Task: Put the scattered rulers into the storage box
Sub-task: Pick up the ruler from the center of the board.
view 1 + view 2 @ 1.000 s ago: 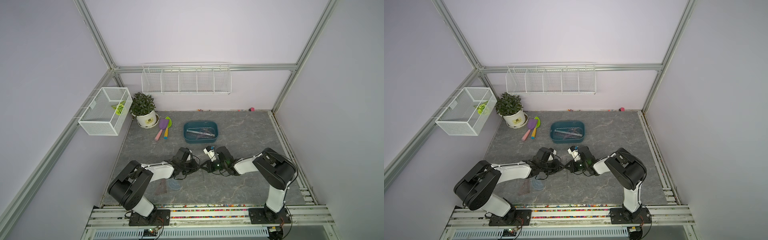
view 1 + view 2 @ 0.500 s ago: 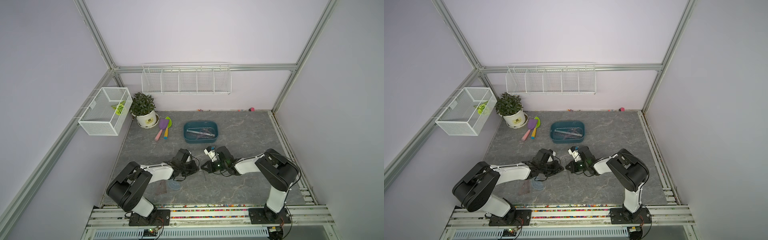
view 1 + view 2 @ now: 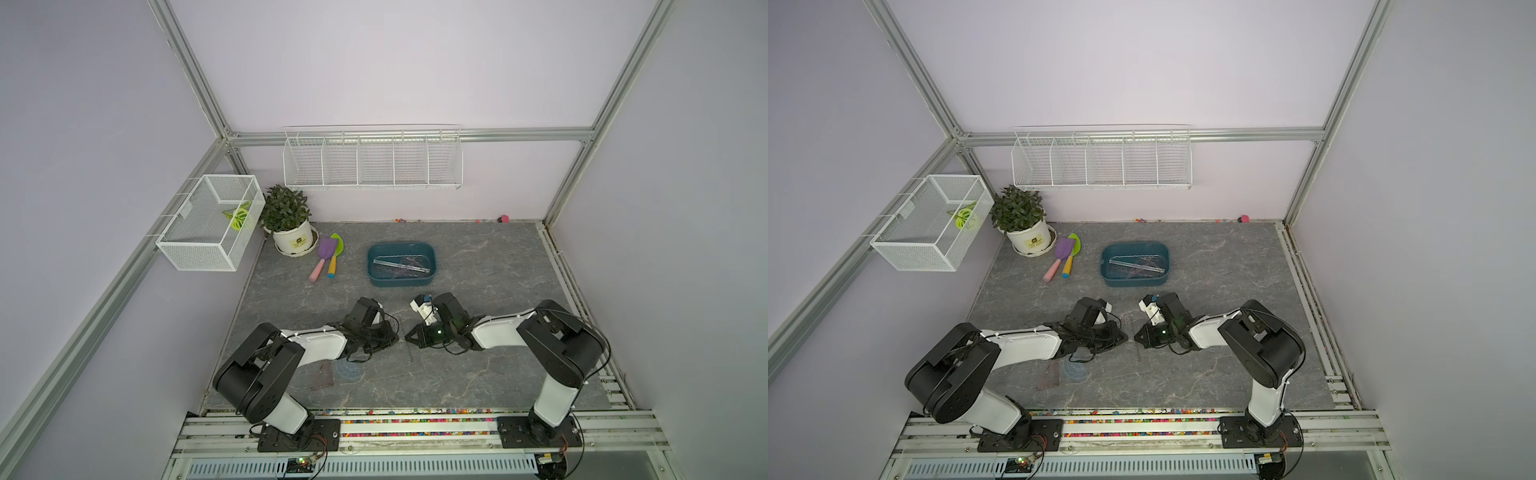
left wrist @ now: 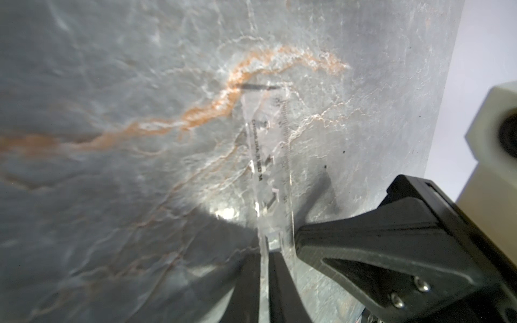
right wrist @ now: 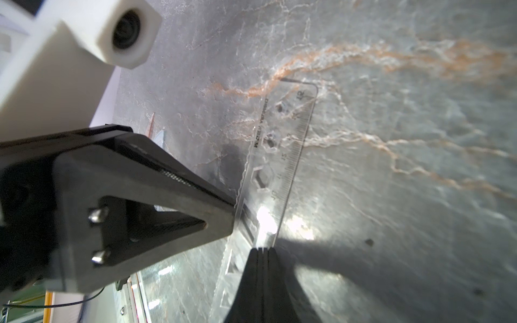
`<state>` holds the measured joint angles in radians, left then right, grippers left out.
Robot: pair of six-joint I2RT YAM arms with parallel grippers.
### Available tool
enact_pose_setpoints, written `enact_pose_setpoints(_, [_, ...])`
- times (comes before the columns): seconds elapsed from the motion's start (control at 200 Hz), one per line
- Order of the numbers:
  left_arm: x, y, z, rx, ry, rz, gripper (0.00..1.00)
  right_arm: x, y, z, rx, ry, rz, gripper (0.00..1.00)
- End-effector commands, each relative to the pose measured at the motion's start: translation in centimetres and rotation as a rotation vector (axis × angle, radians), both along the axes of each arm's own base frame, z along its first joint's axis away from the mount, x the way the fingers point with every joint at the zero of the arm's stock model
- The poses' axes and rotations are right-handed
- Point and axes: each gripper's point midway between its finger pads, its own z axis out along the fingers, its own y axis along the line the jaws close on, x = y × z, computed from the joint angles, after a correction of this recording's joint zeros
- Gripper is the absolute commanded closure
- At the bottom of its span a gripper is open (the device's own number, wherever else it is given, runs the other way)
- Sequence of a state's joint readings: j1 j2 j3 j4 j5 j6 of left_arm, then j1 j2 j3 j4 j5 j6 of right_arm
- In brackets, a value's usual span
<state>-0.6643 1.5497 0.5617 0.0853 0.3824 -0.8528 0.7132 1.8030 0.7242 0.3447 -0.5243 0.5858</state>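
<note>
A clear straight ruler lies on the grey tabletop between my two arms, also seen in both top views. My left gripper is shut on the ruler's near part, a thin clear strip showing between its black fingers. My right gripper is shut with nothing between its jaws, its tips resting against the ruler's opposite edge. The dark teal storage box stands behind the arms and holds several rulers. A brownish triangle and a bluish protractor lie by the left arm.
Purple and green toy shovels lie left of the box beside a potted plant. A white mesh basket hangs on the left wall. A long wire rack is mounted on the back wall.
My left gripper's jaws have narrowed onto the ruler. Both arms have stayed close together at the middle of the table, barely shifting.
</note>
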Motion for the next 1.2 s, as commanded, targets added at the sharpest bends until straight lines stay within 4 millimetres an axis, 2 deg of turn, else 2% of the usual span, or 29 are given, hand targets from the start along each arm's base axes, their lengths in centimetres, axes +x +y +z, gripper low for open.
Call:
enact_pose_setpoints(0.0, [-3.3, 2.6, -3.9, 0.133, 0.142, -0.003, 0.86, -0.1, 0.2, 0.9, -0.001, -0.004, 0.007, 0.98])
enact_pose_setpoints(0.71, [-3.4, 2.6, -3.9, 0.133, 0.142, 0.001, 0.86, -0.6, 0.8, 2.1, 0.015, -0.032, 0.028, 0.98])
enact_pose_setpoints(0.785, [-3.3, 2.6, -3.8, 0.131, 0.141, 0.004, 0.86, -0.7, 0.7, 1.3, -0.005, -0.022, 0.025, 0.98])
enact_pose_setpoints(0.915, [-3.2, 2.6, -3.6, 0.129, 0.135, 0.003, 0.86, -1.5, -0.6, -2.3, -0.079, 0.028, 0.014, 0.99])
enact_pose_setpoints(1.0, [-3.0, 2.4, -3.5, 0.129, 0.132, 0.001, 0.85, -2.1, -1.0, -3.9, -0.095, 0.058, 0.012, 0.99])
enact_pose_setpoints(1.195, [-2.8, 2.2, -3.4, 0.125, 0.125, -0.004, 0.76, -2.4, -1.9, -4.6, -0.120, 0.062, 0.000, 0.99])
